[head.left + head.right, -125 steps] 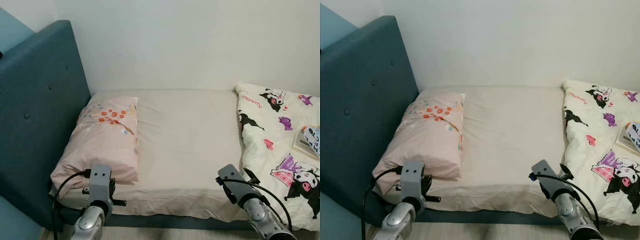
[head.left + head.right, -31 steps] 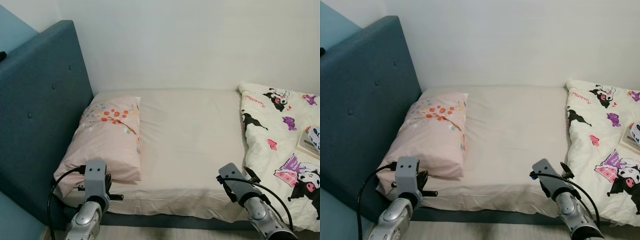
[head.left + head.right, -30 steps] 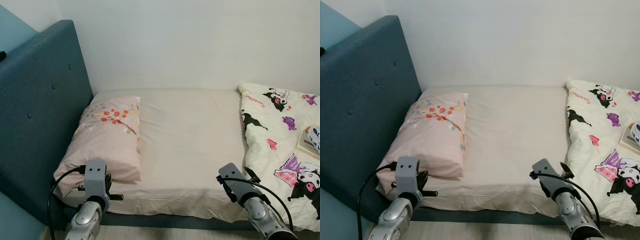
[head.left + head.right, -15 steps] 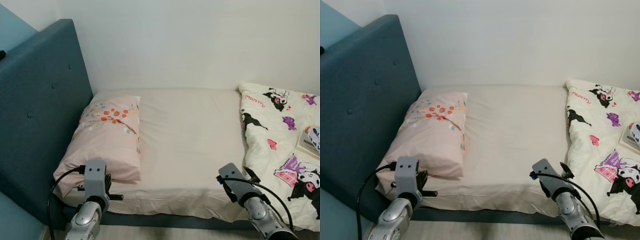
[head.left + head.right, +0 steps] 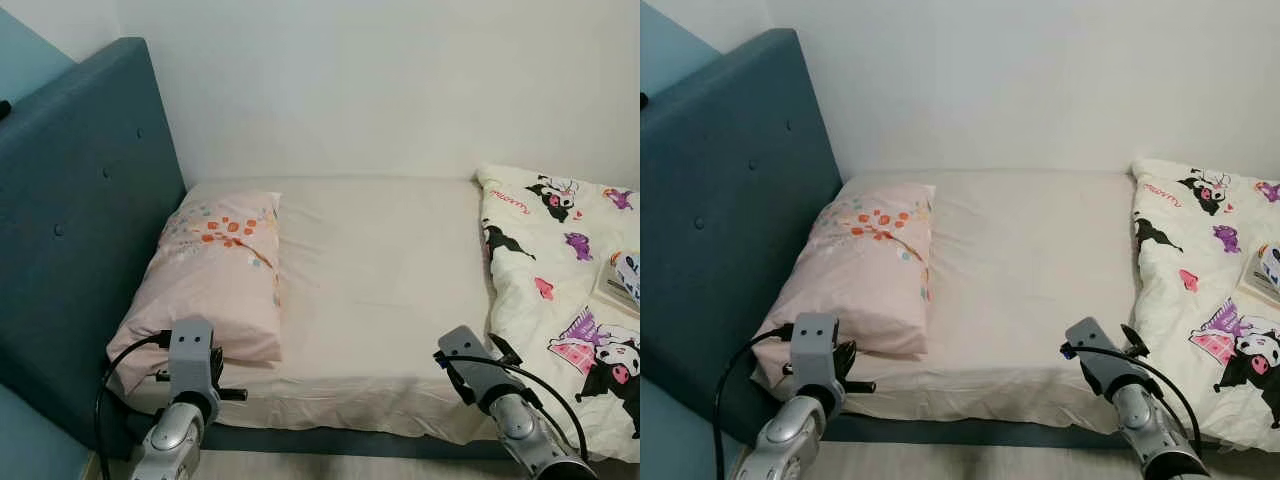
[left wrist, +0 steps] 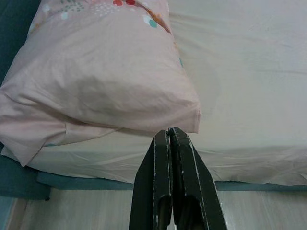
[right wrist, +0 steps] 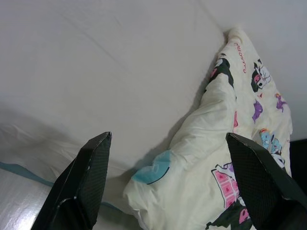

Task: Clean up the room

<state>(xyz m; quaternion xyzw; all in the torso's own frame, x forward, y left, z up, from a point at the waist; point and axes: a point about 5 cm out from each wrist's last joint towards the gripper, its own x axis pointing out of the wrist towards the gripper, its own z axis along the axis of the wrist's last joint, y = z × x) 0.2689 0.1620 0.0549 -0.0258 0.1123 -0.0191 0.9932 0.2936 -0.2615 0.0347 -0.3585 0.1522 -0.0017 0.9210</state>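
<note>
A bed with a cream sheet [image 5: 380, 270] stands in front of me. A pink flowered pillow [image 5: 215, 270] lies at its head, next to the blue headboard [image 5: 70, 220]. A cream quilt with cartoon prints [image 5: 560, 280] is bunched on the right side, its near edge hanging over the bed's side [image 7: 192, 191]. My left gripper [image 6: 169, 139] is shut and empty, hovering by the pillow's near corner [image 6: 189, 115]. Beside the quilt's edge my right gripper [image 7: 168, 143] is open, with nothing between its fingers [image 7: 91, 167].
A book or box with a colourful cover [image 5: 622, 282] lies on the quilt at the far right. A white wall [image 5: 380, 90] runs behind the bed. A strip of pale floor [image 6: 264, 211] shows below the blue bed base [image 5: 340, 440].
The view has shifted very slightly, so the camera moved. Both arms hold the same pose at the bed's near edge, and the bedding has not moved.
</note>
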